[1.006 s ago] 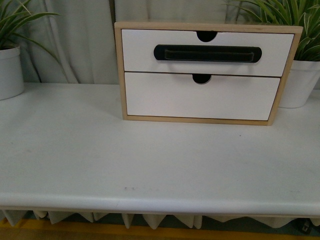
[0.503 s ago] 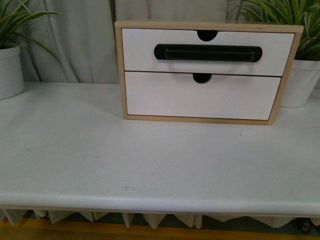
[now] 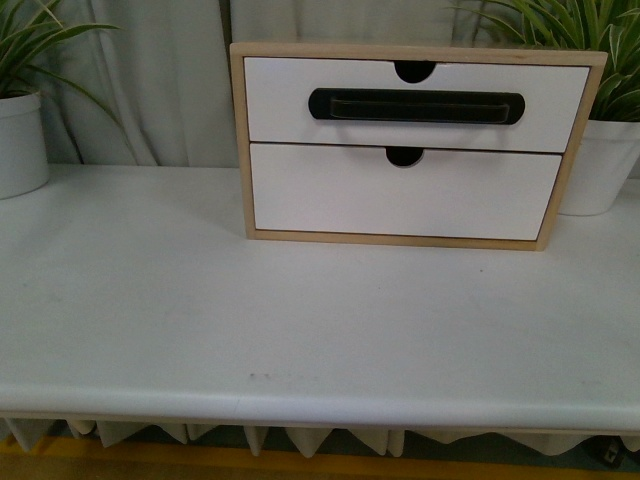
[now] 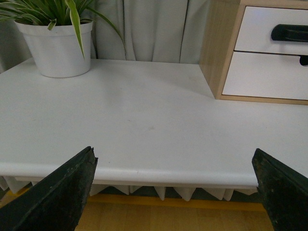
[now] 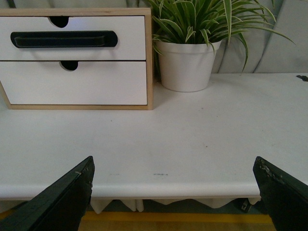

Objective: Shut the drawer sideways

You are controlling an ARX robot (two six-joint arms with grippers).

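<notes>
The drawer (image 3: 270, 105) is the upper one in a light wood-framed cabinet (image 3: 238, 140) at the back of the white table. It has a white front, a long black oval handle (image 3: 415, 106) and a semicircular notch in its top edge. It also shows in the right wrist view (image 5: 130, 38) and partly in the left wrist view (image 4: 255, 31). Its front looks about level with the frame. My left gripper (image 4: 175, 192) and right gripper (image 5: 175, 192) are both open and empty, held off the table's front edge, far from the cabinet. Neither arm shows in the front view.
A plain white lower drawer (image 3: 400, 195) with only a notch sits under it. A white potted plant (image 3: 20, 140) stands at the back left and another (image 3: 600, 160) at the back right beside the cabinet. The white table (image 3: 300, 320) spreads in front.
</notes>
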